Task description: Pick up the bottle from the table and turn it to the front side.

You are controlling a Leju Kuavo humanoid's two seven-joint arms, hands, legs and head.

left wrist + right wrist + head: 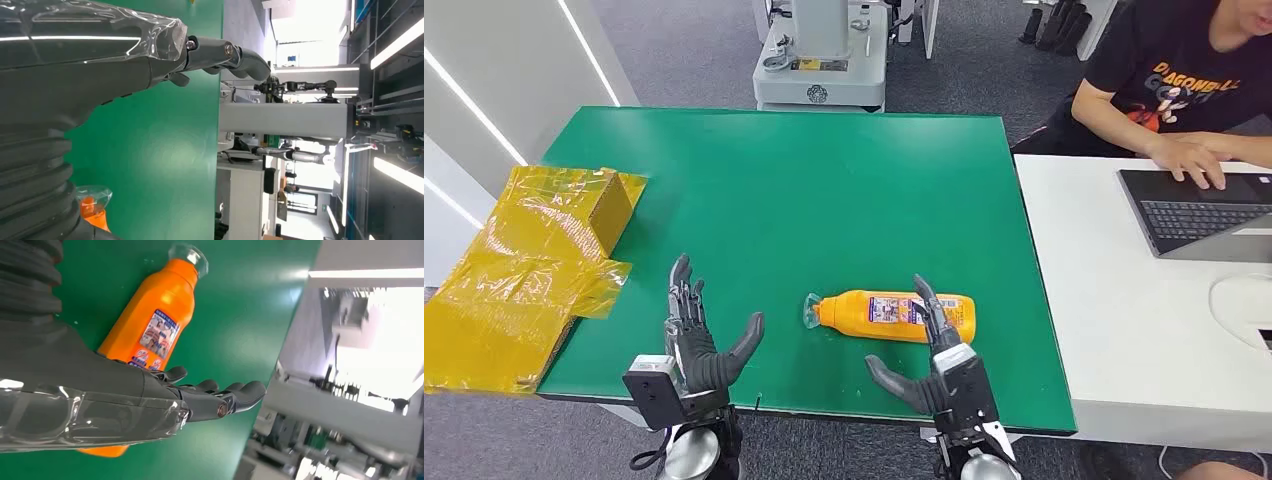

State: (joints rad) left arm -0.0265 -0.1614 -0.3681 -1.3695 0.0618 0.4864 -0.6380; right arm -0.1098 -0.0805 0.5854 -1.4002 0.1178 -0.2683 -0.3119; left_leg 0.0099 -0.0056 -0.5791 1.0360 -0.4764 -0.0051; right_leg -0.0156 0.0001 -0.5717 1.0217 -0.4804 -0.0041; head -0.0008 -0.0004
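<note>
Bottle (896, 315) lies on its side on the green counter (824, 190), near the front edge. Right hand (934, 350) spread above its base end, holding nothing. Left hand (699, 335) spread, well apart.

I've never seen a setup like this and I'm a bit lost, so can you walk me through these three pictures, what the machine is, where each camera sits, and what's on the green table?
This is a humanoid robot seen through its own cameras. The wide picture comes from its head, looking down at a green table. The two dark shapes at the bottom are its left hand and right hand, both with fingers spread and holding nothing.

An orange bottle with a clear cap lies on its side on the table, just ahead of the right hand. At the table's left edge sits crumpled yellow wrapping. A person at a laptop works at the white desk beside it.

The other two pictures come from cameras at each wrist, so they look turned sideways. The right wrist view shows that hand hovering close over the bottle.
</note>
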